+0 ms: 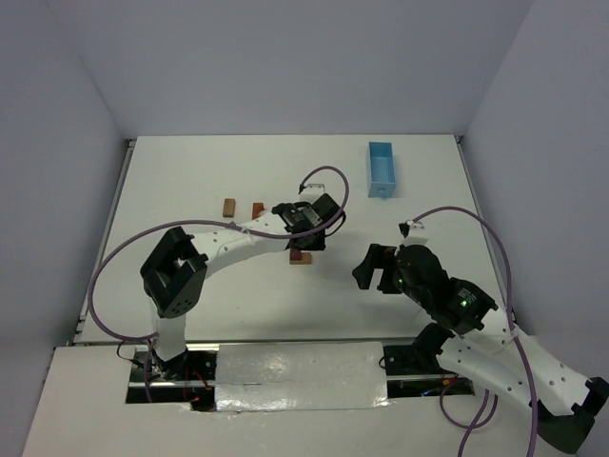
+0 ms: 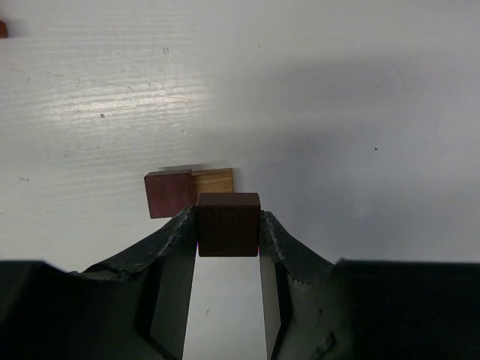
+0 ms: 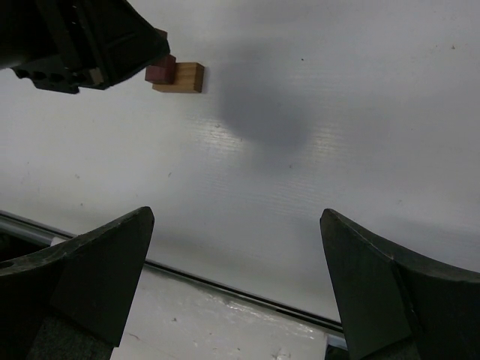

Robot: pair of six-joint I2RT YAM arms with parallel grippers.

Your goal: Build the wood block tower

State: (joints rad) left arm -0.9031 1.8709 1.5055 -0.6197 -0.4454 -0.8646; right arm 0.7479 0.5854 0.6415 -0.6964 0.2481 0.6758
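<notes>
Tower: wood block tower (image 2: 187,191), so far a reddish block (image 2: 169,193) seemingly resting on a pale tan block (image 2: 216,180), sits on the table (image 2: 337,112) just beyond the left jaws' tips, slightly to their left.
Left: left gripper (image 2: 229,234) clenched on a dark brown block (image 2: 228,217), pinched between both fingers above the table.
Right: right gripper (image 3: 236,225) with jaws spread wide, nothing between them; the tower lies far ahead, up and to their left.
Loose: brown block (image 1: 228,206) and orange-brown block (image 1: 258,209), well apart from both pairs of jaws.
Tray: light-blue tray (image 1: 383,169), well beyond the right jaws.
</notes>
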